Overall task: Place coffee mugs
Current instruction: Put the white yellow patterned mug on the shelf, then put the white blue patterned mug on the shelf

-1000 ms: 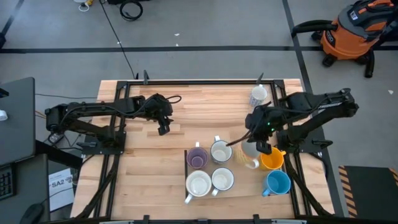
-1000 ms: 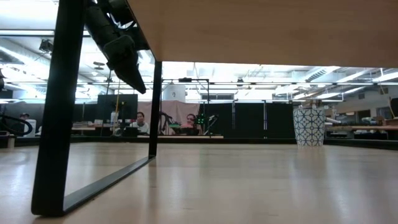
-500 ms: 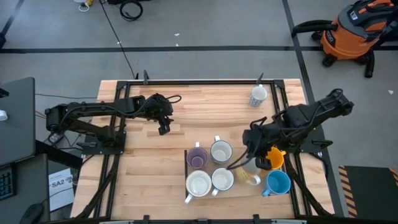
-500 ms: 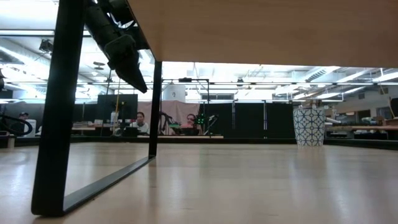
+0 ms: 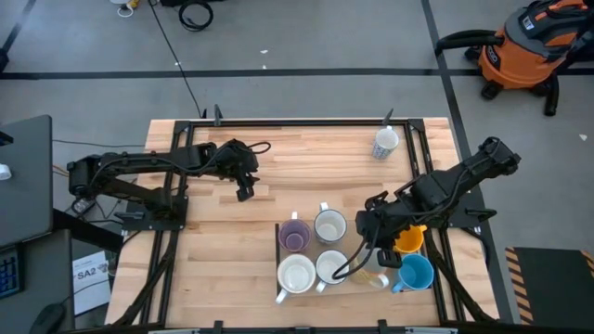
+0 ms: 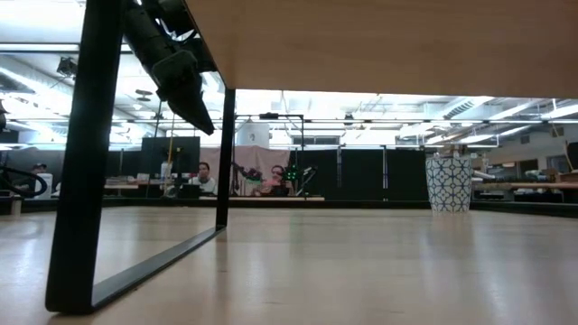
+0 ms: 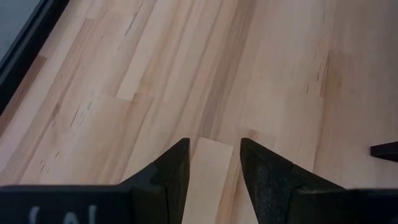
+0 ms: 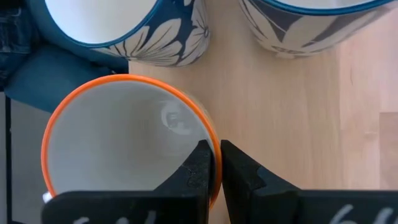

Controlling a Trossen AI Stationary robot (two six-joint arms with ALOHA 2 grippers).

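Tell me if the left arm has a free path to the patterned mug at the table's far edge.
Probably yes: the left gripper hangs open, and nothing stands between it and the patterned mug.

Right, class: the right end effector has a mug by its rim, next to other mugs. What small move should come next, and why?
Probably ease the orange-rimmed mug straight down until it rests, then open. The right end effector is shut on its rim, and two floral mugs sit close beside it, so sideways travel risks a bump. The left end effector waits, open, over bare wood.
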